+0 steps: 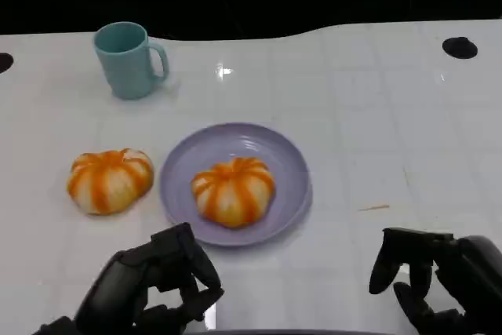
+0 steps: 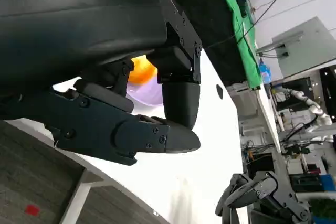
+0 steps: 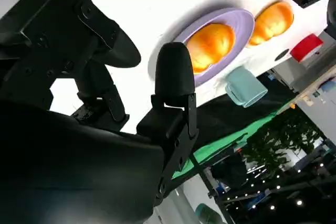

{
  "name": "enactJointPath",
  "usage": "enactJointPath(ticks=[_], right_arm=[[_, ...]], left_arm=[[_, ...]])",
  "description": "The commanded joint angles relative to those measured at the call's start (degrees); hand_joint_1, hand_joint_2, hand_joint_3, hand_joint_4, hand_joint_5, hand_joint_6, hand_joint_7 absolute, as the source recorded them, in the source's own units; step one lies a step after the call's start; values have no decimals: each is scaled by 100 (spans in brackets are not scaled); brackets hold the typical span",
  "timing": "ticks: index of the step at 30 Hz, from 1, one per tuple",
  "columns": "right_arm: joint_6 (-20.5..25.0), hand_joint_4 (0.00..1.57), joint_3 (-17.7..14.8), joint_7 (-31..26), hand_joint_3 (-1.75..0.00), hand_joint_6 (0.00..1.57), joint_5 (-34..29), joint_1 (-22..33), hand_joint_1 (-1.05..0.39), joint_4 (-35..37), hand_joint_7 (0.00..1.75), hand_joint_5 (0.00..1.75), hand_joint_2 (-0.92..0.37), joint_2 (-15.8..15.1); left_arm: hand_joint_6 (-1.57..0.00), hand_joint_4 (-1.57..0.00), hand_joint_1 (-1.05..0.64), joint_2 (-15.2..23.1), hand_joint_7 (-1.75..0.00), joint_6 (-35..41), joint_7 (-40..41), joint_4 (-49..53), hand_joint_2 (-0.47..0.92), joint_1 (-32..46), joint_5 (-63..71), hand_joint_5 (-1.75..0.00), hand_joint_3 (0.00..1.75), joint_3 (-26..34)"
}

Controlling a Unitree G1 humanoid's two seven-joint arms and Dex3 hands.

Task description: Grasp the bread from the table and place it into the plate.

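One bread roll [image 1: 234, 190] lay in the lilac plate [image 1: 294, 164], mid-bench: that much done. A second roll [image 1: 109, 180] remained on the bench [image 1: 376, 115] beside the plate. My left hand [image 1: 153, 284] and right hand [image 1: 439, 276] held nothing, fingers loosely apart, at the near edge.

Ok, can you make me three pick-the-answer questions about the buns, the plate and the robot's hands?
1. Where is the bread that is off the plate?
A. left of the plate
B. inside the mug
C. behind the mug

2. What colour is the plate?
A. red
B. purple
C. green

3. What is the left hand holding?
A. a bun
B. the mug
C. nothing

Answers: 1 A, it lies on the table beside the plate's left edge. 2 B, its rim is pale purple around the other bread. 3 C, its fingers hold nothing, near the table's front edge.
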Motion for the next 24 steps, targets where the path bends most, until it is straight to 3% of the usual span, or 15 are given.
enactJointPath(ticks=[1,24], right_arm=[[-225,91,-6,-179,-153,77,-72,-116,-3,251,153,175,-18,-24],[-378,93,26,-280,-155,79,-101,-240,4,447,151,175,-12,20]], left_arm=[[-61,-67,-53,67,-151,-61,6,43,92,24,-29,-175,31,38],[-62,-69,-54,113,-150,-316,-42,276,92,-48,-70,-175,30,62]])
